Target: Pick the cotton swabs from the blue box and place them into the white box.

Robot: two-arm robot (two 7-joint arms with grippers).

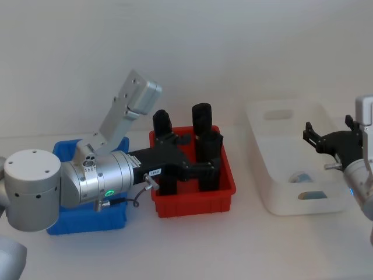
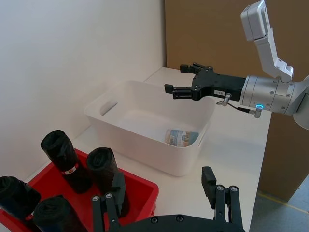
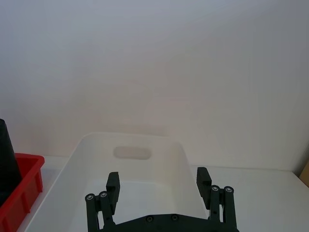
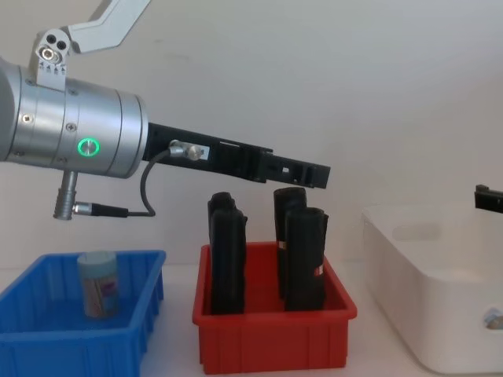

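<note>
Looks like time to fetch the jar (image 4: pixel 99 284) standing upright in the blue box (image 4: pixel 47 260). Draw the left end effector (image 2: pixel 163 198) back off the red bin (image 4: pixel 275 345) first, high enough to clear the black tubes (image 4: pixel 305 255). Then come down straight over the cap and close on the jar's sides, squarely, since a round, smooth wall may slip or tip. Keep off the box rim while lifting.

Find that end effector spread wide and holding nothing, stretched out above the tubes. From its fingertips, look well to the robot's left and lower for the jar, down under the arm's wrist.

Leave the right end effector (image 2: pixel 176 79) where it hovers over the white box (image 2: pixel 145 154), also open and empty. Note the other jar (image 2: pixel 181 137) lying on its side on that box's floor, below it.
</note>
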